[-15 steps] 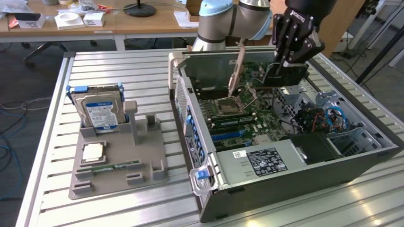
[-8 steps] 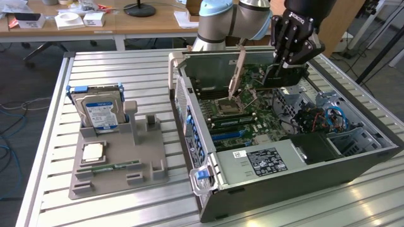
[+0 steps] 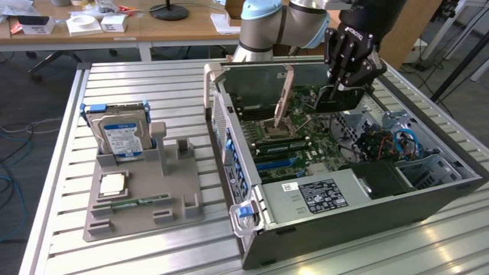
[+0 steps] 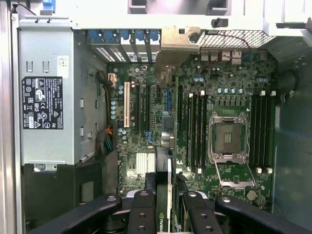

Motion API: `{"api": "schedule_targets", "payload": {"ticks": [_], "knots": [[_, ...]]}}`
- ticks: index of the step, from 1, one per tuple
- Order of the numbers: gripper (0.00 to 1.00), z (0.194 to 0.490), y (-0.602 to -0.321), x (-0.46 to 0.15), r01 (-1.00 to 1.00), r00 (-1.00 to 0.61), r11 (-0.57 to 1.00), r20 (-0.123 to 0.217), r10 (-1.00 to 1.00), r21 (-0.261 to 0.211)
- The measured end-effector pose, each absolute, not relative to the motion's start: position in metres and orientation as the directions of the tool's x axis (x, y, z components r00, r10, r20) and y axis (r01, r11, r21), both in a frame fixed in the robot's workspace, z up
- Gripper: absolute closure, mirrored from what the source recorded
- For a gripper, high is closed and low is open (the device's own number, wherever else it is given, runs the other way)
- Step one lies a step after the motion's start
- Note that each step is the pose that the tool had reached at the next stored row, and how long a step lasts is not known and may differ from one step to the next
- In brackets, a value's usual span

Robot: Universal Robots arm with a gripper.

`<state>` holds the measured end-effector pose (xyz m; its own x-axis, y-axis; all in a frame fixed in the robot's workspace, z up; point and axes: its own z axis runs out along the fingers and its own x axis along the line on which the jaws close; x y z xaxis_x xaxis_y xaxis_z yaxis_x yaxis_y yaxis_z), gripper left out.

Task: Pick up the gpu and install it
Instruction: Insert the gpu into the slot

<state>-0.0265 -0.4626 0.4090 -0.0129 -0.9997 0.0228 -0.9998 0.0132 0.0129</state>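
Your hand [image 3: 345,80] is partly closed, gripping the gpu [image 3: 340,101] at the upper right of the frame. It hangs edge-down over the motherboard [image 3: 294,137], likely to meet a slot.

Silver arm [image 3: 302,26] with pale-blue joint cap [image 3: 256,10]; black gripper [image 3: 345,82], bolted finger links [image 4: 141,214].
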Motion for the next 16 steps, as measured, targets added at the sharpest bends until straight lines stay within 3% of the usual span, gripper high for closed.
{"api": "schedule_targets", "payload": {"ticks": [16], "knots": [[0.74, 0.4037, -0.4603, -0.0352, -1.0, -0.013, 0.013, 0.022, -1.0, 0.013]]}}
